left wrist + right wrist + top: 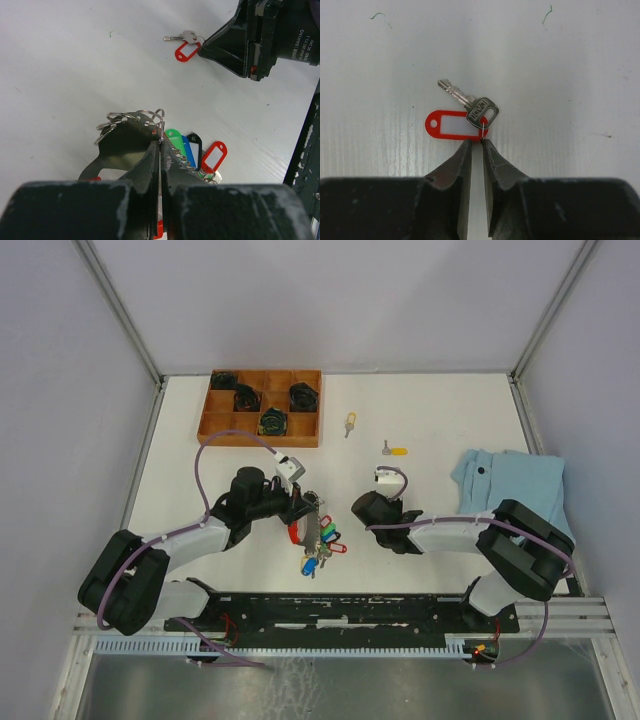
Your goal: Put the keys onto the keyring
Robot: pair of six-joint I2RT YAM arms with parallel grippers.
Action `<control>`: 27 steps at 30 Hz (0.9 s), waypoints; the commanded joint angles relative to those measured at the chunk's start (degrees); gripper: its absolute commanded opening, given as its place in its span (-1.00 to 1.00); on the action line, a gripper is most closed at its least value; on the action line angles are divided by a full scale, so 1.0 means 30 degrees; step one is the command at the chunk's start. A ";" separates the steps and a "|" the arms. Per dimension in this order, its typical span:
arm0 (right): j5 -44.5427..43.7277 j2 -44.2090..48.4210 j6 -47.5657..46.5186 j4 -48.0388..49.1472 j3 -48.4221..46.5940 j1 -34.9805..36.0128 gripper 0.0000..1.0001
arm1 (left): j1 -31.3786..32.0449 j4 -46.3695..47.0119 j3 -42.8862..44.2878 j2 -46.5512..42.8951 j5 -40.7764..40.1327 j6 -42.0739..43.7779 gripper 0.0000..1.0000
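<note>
My left pincer [160, 142] is clamped on the keyring [142, 120]. My right pincer [476, 143], jaws narrowly apart, flanks the small ring of the red-tagged key [481, 112]; I cannot tell whether it grips.

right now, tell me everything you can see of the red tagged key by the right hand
The red-tagged key is small, silver metal, with a stamped head, joined by a thin wire ring to an oblong red plastic tag with a white insert. It lies flat on the white table. The tips of the right hand flank the ring, nearly closed; whether they pinch it is unclear.
</note>
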State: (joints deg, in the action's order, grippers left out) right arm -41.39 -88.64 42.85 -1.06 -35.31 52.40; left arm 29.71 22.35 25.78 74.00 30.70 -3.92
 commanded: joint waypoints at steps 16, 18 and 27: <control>-0.1085 0.1207 -0.1002 -0.0057 -0.0505 0.0089 -0.51 | 0.0061 0.0431 0.0789 -0.0181 0.0549 0.0659 -0.95; -0.1130 0.1125 -0.1076 0.0028 -0.0506 0.0082 -0.51 | 0.0064 0.0431 0.0830 -0.0173 0.0549 0.0672 -0.95; -0.1376 0.0304 -0.1083 0.0480 -0.0559 -0.0028 -0.54 | 0.0076 0.0417 0.0835 -0.0149 0.0713 0.0663 -0.95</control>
State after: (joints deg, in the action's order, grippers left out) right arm -42.83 -87.09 40.18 -1.65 -35.35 52.40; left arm 29.71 22.35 25.78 74.00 30.74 -3.92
